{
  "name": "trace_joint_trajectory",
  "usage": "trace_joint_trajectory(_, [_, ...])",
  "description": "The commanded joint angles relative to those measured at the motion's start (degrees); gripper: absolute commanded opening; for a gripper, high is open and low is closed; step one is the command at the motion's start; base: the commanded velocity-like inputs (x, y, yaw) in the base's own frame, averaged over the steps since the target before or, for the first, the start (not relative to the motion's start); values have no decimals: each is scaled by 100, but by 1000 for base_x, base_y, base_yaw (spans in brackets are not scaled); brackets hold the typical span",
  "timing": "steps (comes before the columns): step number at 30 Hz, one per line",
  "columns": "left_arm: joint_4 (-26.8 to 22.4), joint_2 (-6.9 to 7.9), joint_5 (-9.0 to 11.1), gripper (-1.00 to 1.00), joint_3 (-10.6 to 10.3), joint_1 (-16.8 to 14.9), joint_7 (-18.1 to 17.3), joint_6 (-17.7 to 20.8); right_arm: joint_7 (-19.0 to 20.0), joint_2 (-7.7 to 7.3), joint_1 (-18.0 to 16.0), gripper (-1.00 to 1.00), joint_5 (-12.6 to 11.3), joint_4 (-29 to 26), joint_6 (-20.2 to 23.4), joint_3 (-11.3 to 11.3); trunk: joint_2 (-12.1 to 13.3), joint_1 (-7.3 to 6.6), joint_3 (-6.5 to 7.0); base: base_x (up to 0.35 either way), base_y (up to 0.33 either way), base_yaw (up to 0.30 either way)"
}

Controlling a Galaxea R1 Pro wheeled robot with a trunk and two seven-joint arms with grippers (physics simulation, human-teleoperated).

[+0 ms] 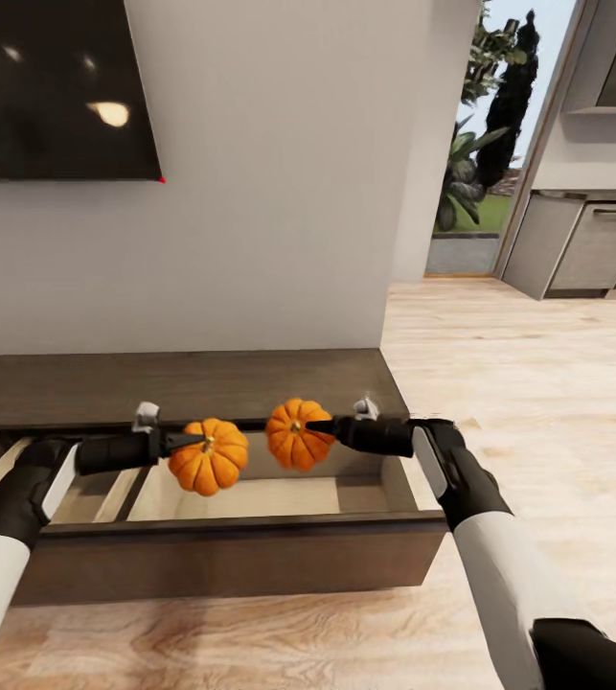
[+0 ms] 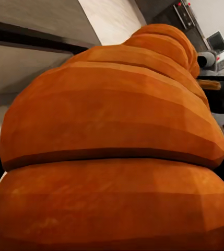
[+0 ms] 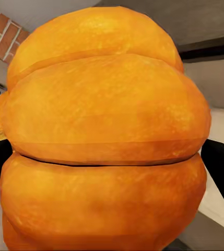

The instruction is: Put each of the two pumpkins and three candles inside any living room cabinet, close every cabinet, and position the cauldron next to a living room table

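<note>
1. Both white-sleeved arms reach in from the near edge of the head view toward the cabinet (image 1: 250,383), a long low dark-brown unit against the white wall.
2. Its drawer (image 1: 240,551) is pulled out, pale inside showing.
3. Left gripper (image 1: 185,443) has its jaws closed on the left pumpkin (image 1: 210,457), held above the open drawer — its orange ribs loom close in the left wrist view (image 2: 112,157).
4. Right gripper (image 1: 319,426) clamps the right pumpkin (image 1: 295,436), also above the drawer; it looms close in the right wrist view (image 3: 104,130).
5. Side by side, the two pumpkins sit close but apart.
6. A dark TV screen (image 1: 54,86) hangs on the wall above — grey kitchen cupboards (image 1: 585,244) stand far right.
</note>
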Motion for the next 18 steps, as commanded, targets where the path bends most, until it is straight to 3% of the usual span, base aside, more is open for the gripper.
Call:
trace_joint_trajectory(1, [26, -12, 15, -100, -17, 0, -8, -29, 68, -2, -2, -100, -70, 93, 25, -6, 0, 0, 1, 0, 0, 0])
trace_joint_trajectory(13, [33, -61, 31, -100, -34, 0, -38, -62, 475, -166, -2, -100, -71, 671, -78, -11, 0, 0, 1, 7, 0, 0])
trace_joint_trajectory(18, [54, -56, 11, -100, -23, 0, -31, -67, 485, -209, -6, -100, -46, 946, -265, -8, 0, 0, 1, 282, 0, 0])
